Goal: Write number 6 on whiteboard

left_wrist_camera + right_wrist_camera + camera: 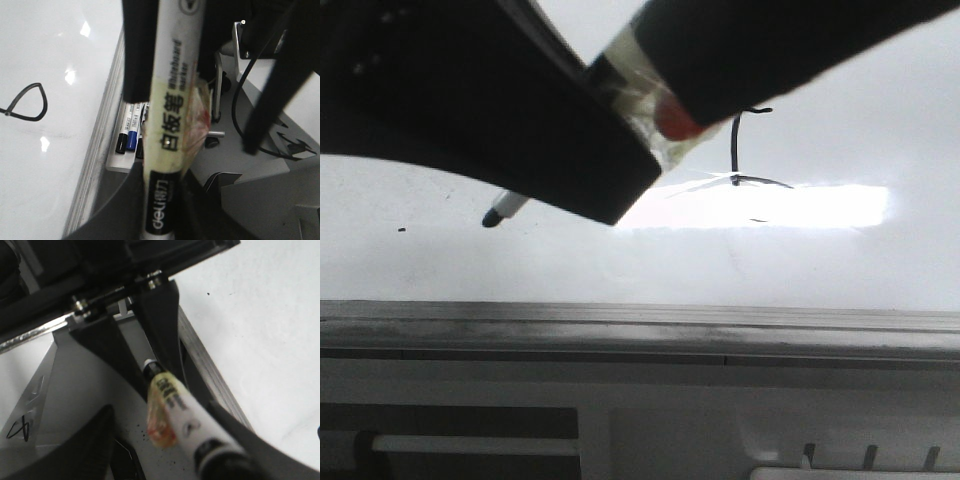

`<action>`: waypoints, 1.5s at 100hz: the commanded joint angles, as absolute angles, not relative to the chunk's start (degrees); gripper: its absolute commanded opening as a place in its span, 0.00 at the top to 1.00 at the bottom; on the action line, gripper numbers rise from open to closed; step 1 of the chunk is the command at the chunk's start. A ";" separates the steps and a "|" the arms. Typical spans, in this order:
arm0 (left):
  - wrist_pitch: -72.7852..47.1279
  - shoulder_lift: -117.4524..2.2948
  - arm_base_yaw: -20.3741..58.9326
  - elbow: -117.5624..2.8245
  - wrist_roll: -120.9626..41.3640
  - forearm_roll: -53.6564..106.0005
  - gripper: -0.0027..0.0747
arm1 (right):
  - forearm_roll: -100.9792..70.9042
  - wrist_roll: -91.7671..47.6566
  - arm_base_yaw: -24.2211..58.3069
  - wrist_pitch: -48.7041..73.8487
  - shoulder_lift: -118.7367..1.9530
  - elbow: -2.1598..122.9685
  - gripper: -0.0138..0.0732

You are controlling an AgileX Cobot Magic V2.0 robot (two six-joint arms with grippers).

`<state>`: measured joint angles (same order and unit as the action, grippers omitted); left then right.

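I see the whiteboard as glossy white with a bright glare patch and a grey edge rail. The number 6 on it is a thin black line. The marker has a white barrel with black lettering, yellowish tape and a black band. Spare markers show blue and black caps.

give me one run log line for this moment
left tool: shut on marker | right tool: shut on same marker | number 6: partly drawn | whiteboard: marker tip lifted
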<state>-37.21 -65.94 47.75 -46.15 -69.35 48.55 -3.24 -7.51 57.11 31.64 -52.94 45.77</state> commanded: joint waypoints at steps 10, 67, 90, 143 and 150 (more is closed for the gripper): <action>-34.10 -64.86 47.67 -47.93 -66.10 52.60 0.99 | -2.72 -5.45 54.52 32.98 -44.79 48.43 0.45; 8.46 -66.47 50.87 -36.27 -60.57 79.82 0.99 | 2.50 -0.55 50.21 40.70 -23.82 48.24 0.90; 15.02 -71.34 52.94 -38.22 -60.57 85.89 0.99 | 4.01 -0.55 50.21 40.91 -23.82 48.21 0.90; 17.91 -79.09 53.00 -38.84 -50.22 86.77 0.98 | 4.40 -0.55 50.21 40.91 -23.82 48.21 0.90; 19.52 -79.09 53.00 -38.84 -50.22 86.77 0.92 | 4.40 -0.55 50.21 40.91 -23.82 48.21 0.90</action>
